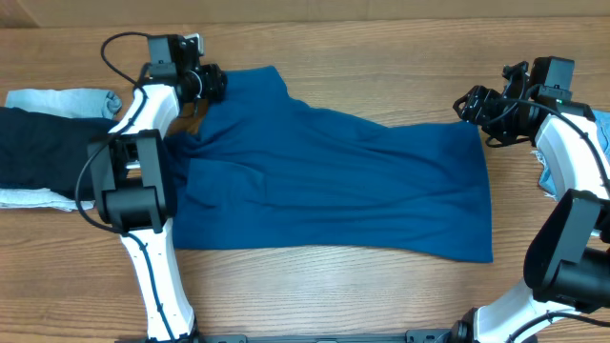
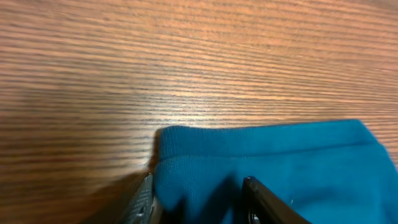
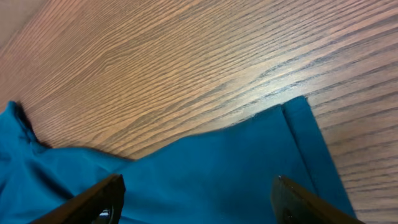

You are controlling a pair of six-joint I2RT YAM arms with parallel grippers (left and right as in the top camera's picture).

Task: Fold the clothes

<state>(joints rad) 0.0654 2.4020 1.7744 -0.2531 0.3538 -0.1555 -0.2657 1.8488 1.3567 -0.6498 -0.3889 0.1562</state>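
The shirt [image 1: 334, 181] lies spread across the middle of the table [image 1: 381, 38]. Its long side runs left to right, and the cloth is creased and lumpy toward the left. Its left edge runs under the left arm [image 1: 143, 181], so that side cannot be seen in full. No collar or buttons can be made out in any view.

The left fingers [image 1: 208, 84] are at the shirt's far left corner. In the wrist view only their tips [image 2: 267, 202] show at the bottom edge, and the rest is cut off. A stitched hem of the shirt [image 2: 280, 162] lies between them, with dark folds of cloth in the gap. The tips are partly apart, and whether they pinch the cloth cannot be told.

The right fingers [image 1: 474, 103] are at the far right corner. From the wrist they [image 3: 99, 202] stand wide apart with nothing clamped. Beneath them the shirt [image 3: 217, 174] lies flat on the wood, its hemmed corner pointing away. The tips are held clear above the cloth.

At the left edge of the table lies a dark garment [image 1: 43, 148], cut off by the frame, with a pale blue piece [image 1: 57, 98] just behind it. A bit of white cloth [image 1: 29, 198] peeps out in front. At the right edge a scrap of light blue [image 1: 548, 179] shows behind the right arm [image 1: 572, 162], mostly hidden.
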